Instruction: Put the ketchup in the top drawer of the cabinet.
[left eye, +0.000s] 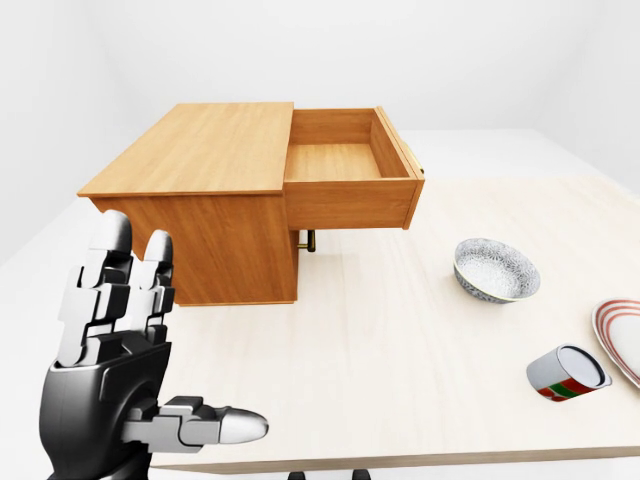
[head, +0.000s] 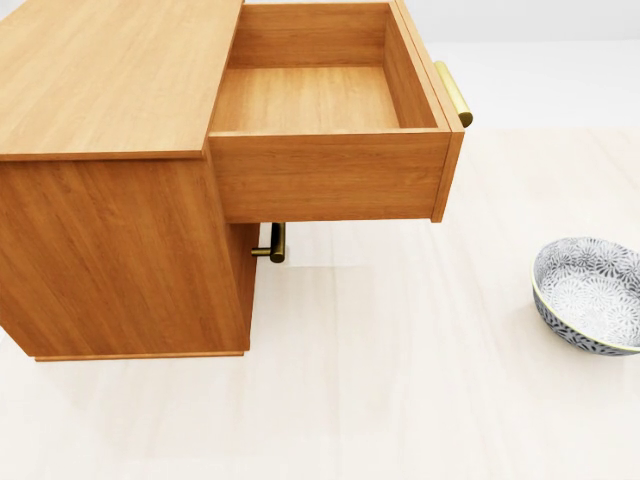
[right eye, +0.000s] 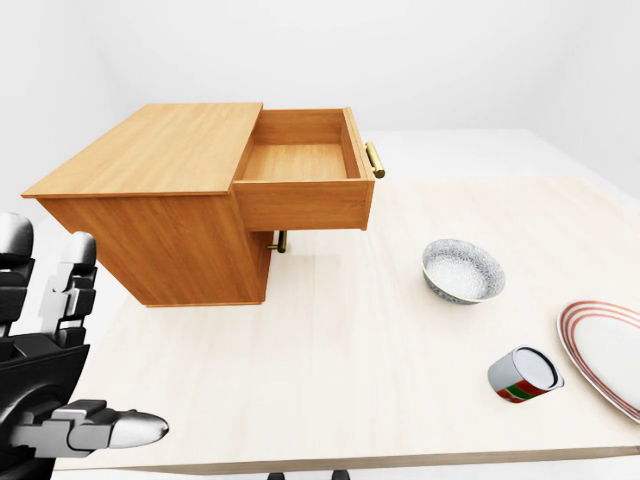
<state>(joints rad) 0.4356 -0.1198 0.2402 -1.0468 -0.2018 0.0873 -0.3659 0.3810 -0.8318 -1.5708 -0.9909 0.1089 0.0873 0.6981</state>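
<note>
The ketchup (right eye: 524, 374) is seen lying on its side on the table (right eye: 340, 360), beside the plate (right eye: 612, 352); the left hand (left eye: 120, 370) is raised, fingers spread, empty

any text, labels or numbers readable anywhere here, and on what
None can be read.
The can, lying on its side on the table, has a red and green band, but no letters can be made out on it.
The bowl and the plate carry only patterns and rim stripes.
The cabinet, its open drawer and the left hand bear no markings.
</note>
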